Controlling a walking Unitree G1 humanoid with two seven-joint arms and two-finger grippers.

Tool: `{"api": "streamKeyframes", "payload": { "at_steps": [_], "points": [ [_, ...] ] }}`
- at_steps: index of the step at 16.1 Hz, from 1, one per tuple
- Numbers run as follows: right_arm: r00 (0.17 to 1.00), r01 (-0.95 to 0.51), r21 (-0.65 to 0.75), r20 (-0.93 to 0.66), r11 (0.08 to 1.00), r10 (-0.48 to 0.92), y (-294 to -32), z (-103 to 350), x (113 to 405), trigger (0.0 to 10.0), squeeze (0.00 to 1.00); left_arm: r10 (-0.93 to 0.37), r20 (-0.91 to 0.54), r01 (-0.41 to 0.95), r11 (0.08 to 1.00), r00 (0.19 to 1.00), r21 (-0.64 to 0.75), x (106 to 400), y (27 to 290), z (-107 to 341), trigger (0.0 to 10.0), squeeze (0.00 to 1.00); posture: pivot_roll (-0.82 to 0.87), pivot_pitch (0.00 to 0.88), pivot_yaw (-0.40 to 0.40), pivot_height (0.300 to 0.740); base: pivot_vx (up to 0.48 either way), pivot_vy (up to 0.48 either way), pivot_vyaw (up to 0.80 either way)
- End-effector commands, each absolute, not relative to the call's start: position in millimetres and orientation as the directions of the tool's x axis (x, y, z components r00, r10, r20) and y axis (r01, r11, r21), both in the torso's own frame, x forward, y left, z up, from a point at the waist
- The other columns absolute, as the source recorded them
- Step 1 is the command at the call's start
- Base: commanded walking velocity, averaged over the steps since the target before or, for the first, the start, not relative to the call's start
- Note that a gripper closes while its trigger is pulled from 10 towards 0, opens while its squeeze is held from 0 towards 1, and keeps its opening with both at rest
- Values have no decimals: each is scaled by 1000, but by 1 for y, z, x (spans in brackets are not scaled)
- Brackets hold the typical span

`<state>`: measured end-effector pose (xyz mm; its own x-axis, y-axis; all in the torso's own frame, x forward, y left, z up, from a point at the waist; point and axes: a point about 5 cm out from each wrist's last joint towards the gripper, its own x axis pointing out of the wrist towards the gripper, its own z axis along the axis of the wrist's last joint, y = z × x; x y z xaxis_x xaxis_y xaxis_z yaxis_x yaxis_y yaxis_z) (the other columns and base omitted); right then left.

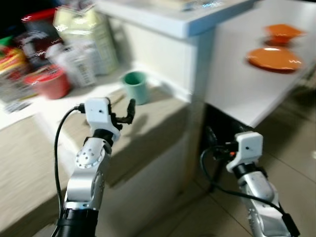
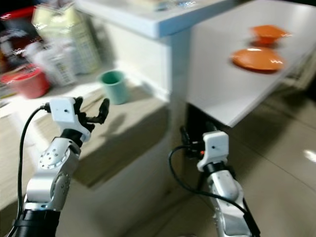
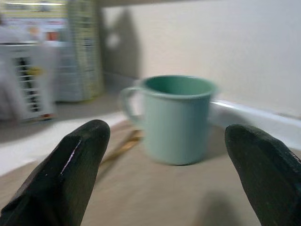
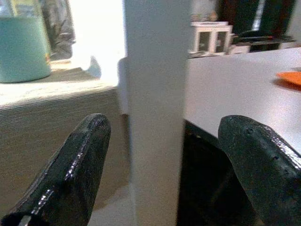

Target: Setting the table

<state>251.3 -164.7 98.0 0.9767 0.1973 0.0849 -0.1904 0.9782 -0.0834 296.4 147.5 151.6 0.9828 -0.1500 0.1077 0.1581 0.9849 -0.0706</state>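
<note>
A low beige shelf [image 1: 148, 128] ran beneath a white upper ledge [image 1: 168, 19]. On the shelf stood a green mug [image 1: 135, 87] near the white back wall, with a gold-coloured spoon [image 3: 120, 148], blurred, lying just beside it. Further along the shelf sat a red tub [image 1: 48, 82] and a cluster of blurred packages [image 1: 84, 42]. To the right, past a white post [image 4: 155, 113], a white table [image 1: 247, 84] carried an orange plate [image 1: 274, 59] and an orange bowl [image 1: 281, 33] near each other. Grey tiled floor [image 1: 291, 143] lay below.
</note>
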Motion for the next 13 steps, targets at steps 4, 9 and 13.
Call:
{"api": "streamKeyframes", "payload": {
  "at_steps": [4, 9, 13],
  "points": [
    [968, -228, -88, 88, 970, 235, -151, 98, 255, 10000, 0, -122, 95, 127, 991, 988, -52, 291, 155, 149, 10000, 0, -257, 0, 118, 740, 0, 0, 794],
    [965, -231, -83, 106, 969, 239, -149, 100, 254, 10000, 0, -137, 102, 141, 990, 985, -31, 291, 152, 152, 10000, 0, -260, 0, 123, 740, 0, 0, 268],
    [969, -210, -94, 115, 973, 220, -153, 103, 254, 10000, 0, -149, 98, 152, 988, 984, -21, 291, 147, 151, 10000, 0, -267, 0, 126, 740, 0, 0, 0]
  ]
}}
